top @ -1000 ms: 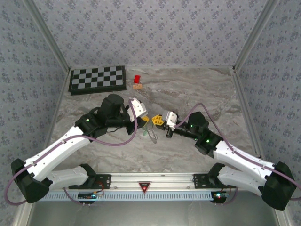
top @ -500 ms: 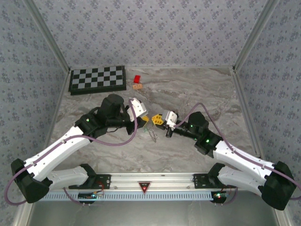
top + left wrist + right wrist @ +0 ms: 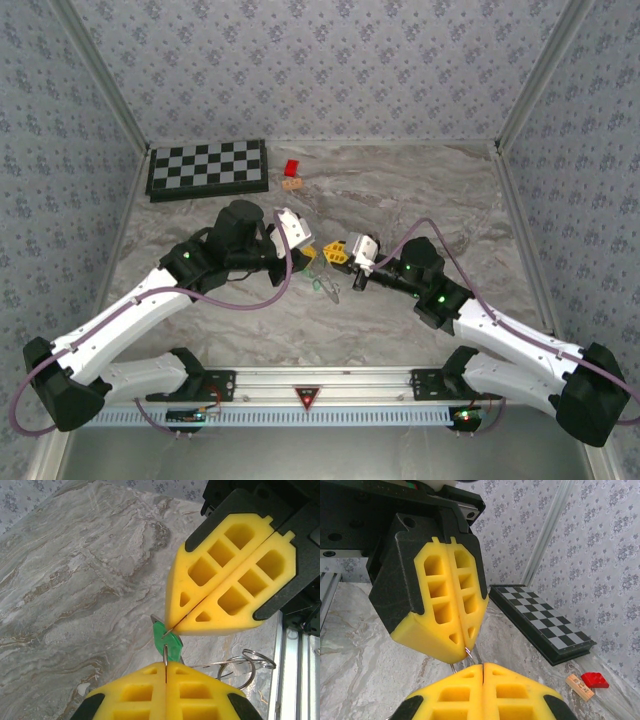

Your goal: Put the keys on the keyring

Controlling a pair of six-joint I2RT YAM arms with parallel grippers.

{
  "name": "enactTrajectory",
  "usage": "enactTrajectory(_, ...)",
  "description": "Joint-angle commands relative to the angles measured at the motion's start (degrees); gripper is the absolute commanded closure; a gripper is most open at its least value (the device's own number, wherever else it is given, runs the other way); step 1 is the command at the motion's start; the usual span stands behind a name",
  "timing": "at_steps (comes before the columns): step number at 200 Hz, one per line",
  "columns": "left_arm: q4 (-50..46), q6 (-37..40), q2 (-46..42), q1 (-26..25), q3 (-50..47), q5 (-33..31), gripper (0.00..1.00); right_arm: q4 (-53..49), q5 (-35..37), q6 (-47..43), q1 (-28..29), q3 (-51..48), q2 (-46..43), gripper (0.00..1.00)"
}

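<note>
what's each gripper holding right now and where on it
The left gripper pinches the keyring's thin metal wire above the green key; the right gripper nips the keyring's wire too.

Yellow finger pads (image 3: 210, 695): matt, foam-like, finely porous. 
key (image 3: 172, 642): green plastic head, slight gloss. 
keyring (image 3: 252, 662): thin bright metal wire. 
table (image 3: 75, 580): smooth, marbled, low sheen.

Lab test cell: patterned walls (image 3: 300, 70), aluminium rail (image 3: 320, 385), marble-look tabletop (image 3: 400, 190).

Green key (image 3: 169, 641) partly hidden behind right end effector (image 3: 173, 626) tips; too small overhead.
</note>
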Motion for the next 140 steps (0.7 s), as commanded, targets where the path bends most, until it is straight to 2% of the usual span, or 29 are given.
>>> enactTrajectory(1,1.6,0.3,-1.1,-0.4,1.9,0.0,1.00,0.7,-0.9,0.5,-0.1,1.1,-0.5,1.00)
enactTrajectory(101,1.9,0.0,-1.1,-0.3,1.9,-0.9,1.00,-0.1,-2.8,0.4,0.1,1.3,-0.1,1.00)
enactTrajectory(140,1.9,0.1,-1.2,-0.4,1.8,-0.2,1.00,0.4,-1.0,0.3,0.2,1.2,-0.1,1.00)
